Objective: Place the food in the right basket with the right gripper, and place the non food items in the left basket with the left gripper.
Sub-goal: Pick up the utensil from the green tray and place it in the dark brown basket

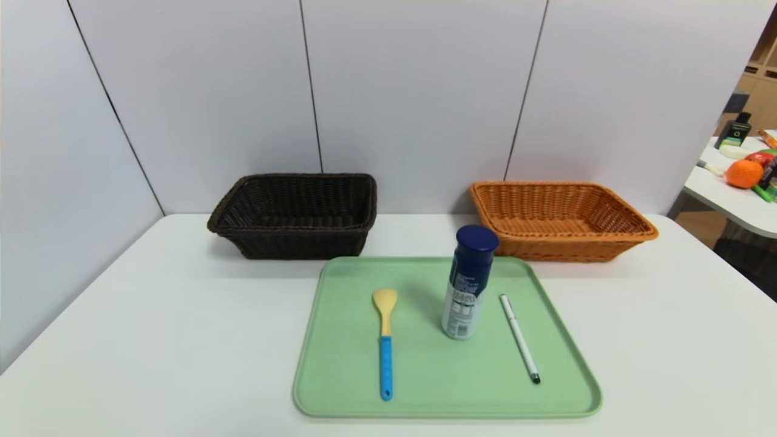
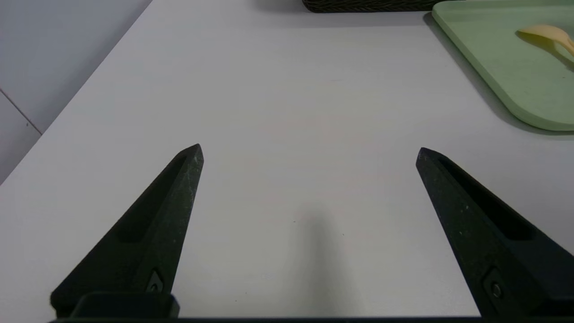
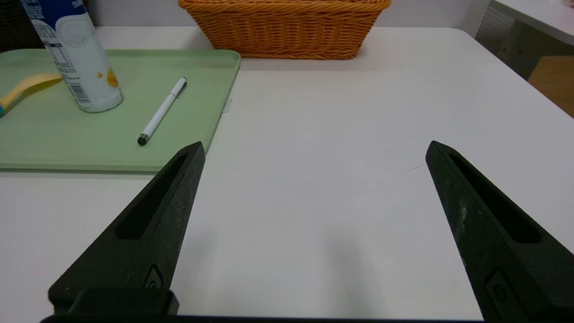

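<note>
Your left gripper (image 2: 309,150) has its two black pointed fingers (image 2: 179,188) spread wide with nothing between them, poised above bare white table (image 2: 278,89) beside the left edge of the green tray (image 2: 493,67). Your right gripper (image 3: 314,148) is likewise spread wide and empty, its fingers (image 3: 466,202) over bare table to the right of the tray's near corner. Neither gripper appears in the head view.

On the tray, from your left to your right: a spoon (image 1: 385,340) with a pale yellow bowl and bright blue handle lying flat, bowl pointing away from you; the food canister (image 1: 468,282), upright, with dark blue cap and upper part and a white labelled lower body; and a thin white pen (image 1: 519,337) lying flat, its black tip toward you. The three are apart from one another; the canister stands between spoon and pen.

Beyond the tray, against the white panel wall, sit the dark brown wicker basket (image 1: 296,215) on your left and the orange wicker basket (image 1: 558,220) on your right, well apart. The canister's cap overlaps the orange basket's near corner in the head view. Both baskets hold nothing. A second table (image 1: 737,200) with fruit and packages stands at the far right.
</note>
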### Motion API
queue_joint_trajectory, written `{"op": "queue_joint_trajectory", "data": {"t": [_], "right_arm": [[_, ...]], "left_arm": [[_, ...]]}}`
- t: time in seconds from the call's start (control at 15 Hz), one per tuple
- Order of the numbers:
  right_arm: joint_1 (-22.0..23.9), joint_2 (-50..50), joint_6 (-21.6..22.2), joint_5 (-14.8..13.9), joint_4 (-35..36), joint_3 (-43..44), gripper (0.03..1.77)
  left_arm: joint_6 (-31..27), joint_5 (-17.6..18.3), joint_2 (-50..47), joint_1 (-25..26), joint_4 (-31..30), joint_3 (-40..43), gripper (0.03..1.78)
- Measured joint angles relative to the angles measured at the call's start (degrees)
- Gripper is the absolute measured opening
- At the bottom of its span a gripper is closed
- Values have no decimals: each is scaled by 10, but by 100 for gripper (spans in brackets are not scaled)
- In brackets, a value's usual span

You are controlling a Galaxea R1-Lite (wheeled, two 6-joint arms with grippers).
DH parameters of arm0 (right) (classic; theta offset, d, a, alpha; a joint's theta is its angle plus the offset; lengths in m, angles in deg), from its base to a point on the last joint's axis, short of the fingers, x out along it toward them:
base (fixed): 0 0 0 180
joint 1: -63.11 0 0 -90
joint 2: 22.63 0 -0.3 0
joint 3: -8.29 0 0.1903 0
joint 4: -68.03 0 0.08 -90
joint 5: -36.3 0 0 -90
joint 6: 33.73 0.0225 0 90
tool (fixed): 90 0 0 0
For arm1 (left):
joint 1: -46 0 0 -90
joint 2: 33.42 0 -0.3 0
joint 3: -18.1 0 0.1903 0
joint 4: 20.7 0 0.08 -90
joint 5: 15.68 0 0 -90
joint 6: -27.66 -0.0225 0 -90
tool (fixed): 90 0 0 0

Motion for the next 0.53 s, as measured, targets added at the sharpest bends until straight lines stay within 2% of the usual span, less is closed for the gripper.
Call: {"op": "queue_joint_trajectory", "data": {"t": [0.53], "right_arm": [[0,0,0,0,0,0,170]], "left_arm": [[-2,-1,0,0,0,0,169]]}}
